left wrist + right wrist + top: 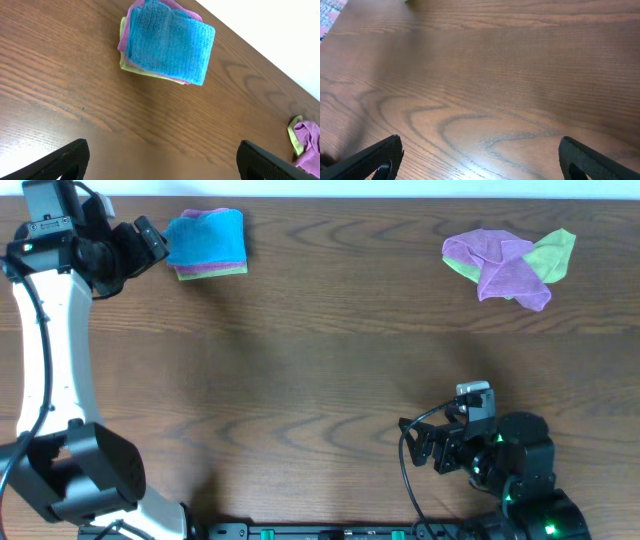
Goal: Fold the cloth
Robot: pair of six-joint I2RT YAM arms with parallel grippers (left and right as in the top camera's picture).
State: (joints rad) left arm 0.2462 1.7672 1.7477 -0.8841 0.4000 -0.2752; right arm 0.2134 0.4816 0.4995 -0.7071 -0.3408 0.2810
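Note:
The sky-blue cloth (207, 237) lies folded on top of a small stack of a purple and a light green cloth at the table's far left. It also shows in the left wrist view (169, 41). My left gripper (152, 240) is open and empty, just left of the stack, apart from it; its fingertips frame bare wood in the left wrist view (162, 160). My right gripper (418, 442) is open and empty, raised over the table near the front right, with only wood between its fingers (480, 160).
A loose heap of purple and light green cloths (512, 265) lies at the far right; its edge shows in the left wrist view (306, 141). The brown wooden table (320, 370) spans the view. The arm bases stand along the front edge.

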